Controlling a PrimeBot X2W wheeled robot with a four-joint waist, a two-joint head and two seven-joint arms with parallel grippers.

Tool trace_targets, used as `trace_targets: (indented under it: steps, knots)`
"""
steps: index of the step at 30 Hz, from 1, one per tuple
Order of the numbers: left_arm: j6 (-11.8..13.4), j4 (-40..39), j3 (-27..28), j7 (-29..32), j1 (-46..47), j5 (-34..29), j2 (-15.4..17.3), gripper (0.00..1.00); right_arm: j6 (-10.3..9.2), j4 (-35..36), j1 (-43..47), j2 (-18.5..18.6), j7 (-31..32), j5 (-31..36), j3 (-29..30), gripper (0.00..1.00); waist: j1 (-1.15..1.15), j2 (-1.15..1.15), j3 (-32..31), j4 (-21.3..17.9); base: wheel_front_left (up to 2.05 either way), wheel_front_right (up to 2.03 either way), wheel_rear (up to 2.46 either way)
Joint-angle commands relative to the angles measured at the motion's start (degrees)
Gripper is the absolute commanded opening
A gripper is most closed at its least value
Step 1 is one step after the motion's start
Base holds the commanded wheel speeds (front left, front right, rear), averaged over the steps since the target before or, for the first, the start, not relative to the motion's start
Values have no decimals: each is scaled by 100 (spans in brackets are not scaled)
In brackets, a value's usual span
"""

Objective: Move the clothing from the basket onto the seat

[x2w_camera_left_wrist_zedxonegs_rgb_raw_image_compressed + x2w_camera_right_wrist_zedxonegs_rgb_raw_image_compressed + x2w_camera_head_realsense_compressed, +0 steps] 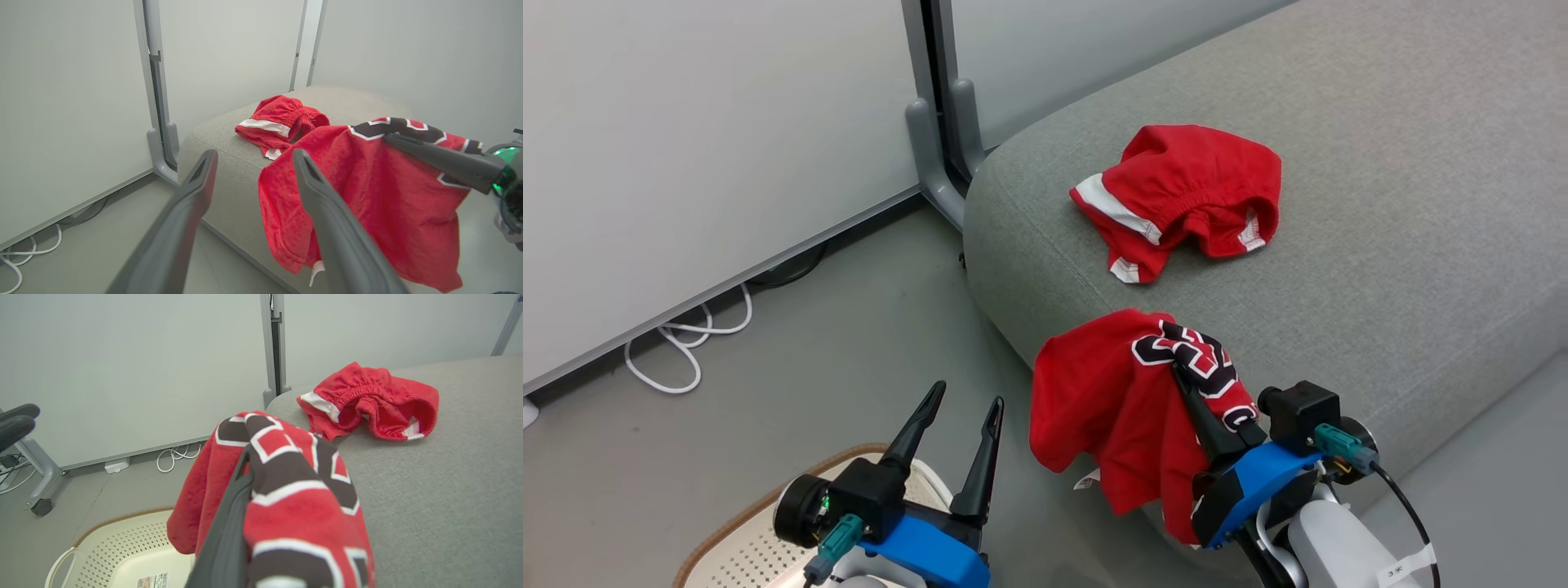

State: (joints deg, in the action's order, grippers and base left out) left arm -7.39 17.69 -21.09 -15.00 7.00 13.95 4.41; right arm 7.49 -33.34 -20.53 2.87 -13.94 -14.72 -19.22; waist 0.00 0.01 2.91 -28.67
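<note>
The red shorts (1180,196) with white stripes lie crumpled on the grey seat (1380,269) near its left end. My right gripper (1178,371) is shut on the red jersey (1107,400) at its black-and-white lettering. The jersey hangs from the gripper over the seat's front edge. The left wrist view shows the jersey (367,183) and the shorts (278,122) behind it. My left gripper (968,396) stands open, holding nothing, above the cream basket (731,543) at the lower left. The right wrist view shows the basket (122,547) below the jersey (294,490), a label on its bottom.
A grey partition wall stands behind the seat, with a post foot (931,155) at the seat's left corner. A white cable (686,343) loops on the floor along the wall. A castor leg (41,504) stands on the floor at the left of the right wrist view.
</note>
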Motion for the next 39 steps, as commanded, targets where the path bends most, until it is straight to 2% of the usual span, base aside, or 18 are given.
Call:
trace_targets:
  steps: [1,13,22,26,35,39]
  knots:
    - [-12,-27,12,-27,76,-5,37,100,1,10,14,3,-34,-35,-5,0,0,-1,35,-95,0,0,0]
    - [-12,-51,-53,-27,85,13,80,100,1,36,-97,3,-91,-219,-111,0,0,-1,131,-169,0,0,0]
    - [-12,-195,-111,-27,221,-44,189,100,1,117,-1166,15,-6,-352,492,0,0,-1,495,25,0,0,0]
    - [-13,-333,-172,-27,325,-80,285,100,1,182,-1767,226,179,-465,898,0,0,-1,782,174,0,0,0]
    - [-13,-666,-377,-27,783,-202,653,100,0,368,-3231,1289,641,-519,1998,0,0,-1,1722,603,0,0,0]
    - [-13,-823,-432,-27,962,-268,793,100,1,419,-3612,1547,681,-528,2611,0,0,-1,2113,752,0,0,0]
